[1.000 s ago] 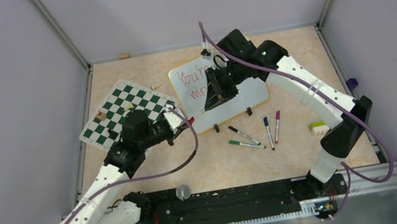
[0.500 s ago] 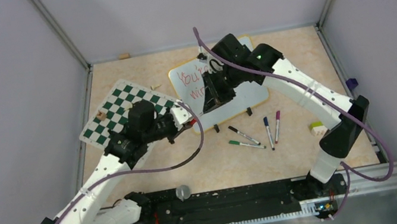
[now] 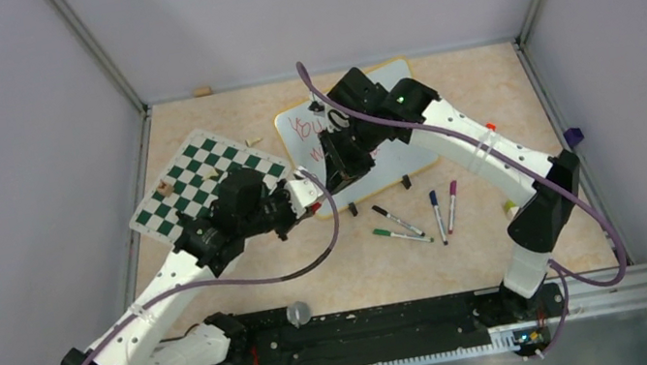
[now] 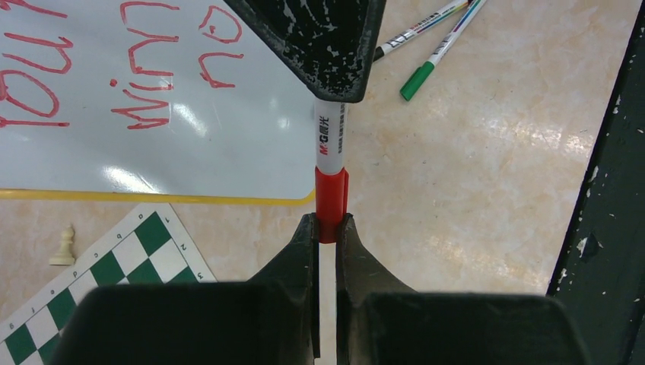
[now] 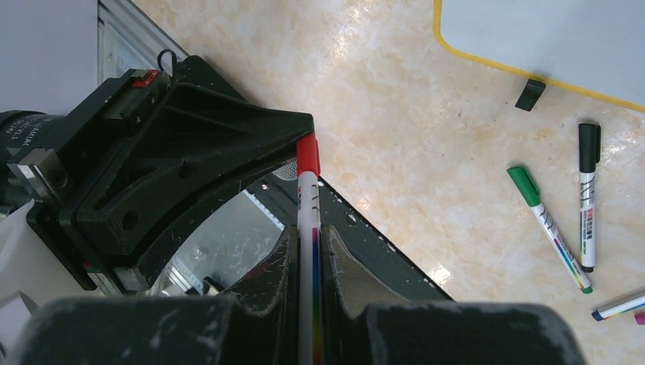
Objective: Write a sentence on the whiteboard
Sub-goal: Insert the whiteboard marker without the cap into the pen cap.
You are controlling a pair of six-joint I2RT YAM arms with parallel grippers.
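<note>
Both ends of one red marker (image 4: 332, 144) are pinched: my left gripper (image 4: 327, 224) squeezes its red cap (image 4: 332, 194), and my right gripper (image 5: 308, 236) clamps the white barrel. I hold it above the desk (image 3: 467, 121), by the near left corner of the whiteboard (image 4: 228, 137). That board lies flat toward the far middle, bearing red handwriting, with the chess mat (image 3: 193, 188) on its left. Four loose markers (image 3: 413, 217) lie just nearer me.

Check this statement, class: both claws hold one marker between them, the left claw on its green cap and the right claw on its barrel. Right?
One slip: the cap is red, not green, as the left wrist view shows. The left claw grips it; the right claw grips the barrel.
</note>
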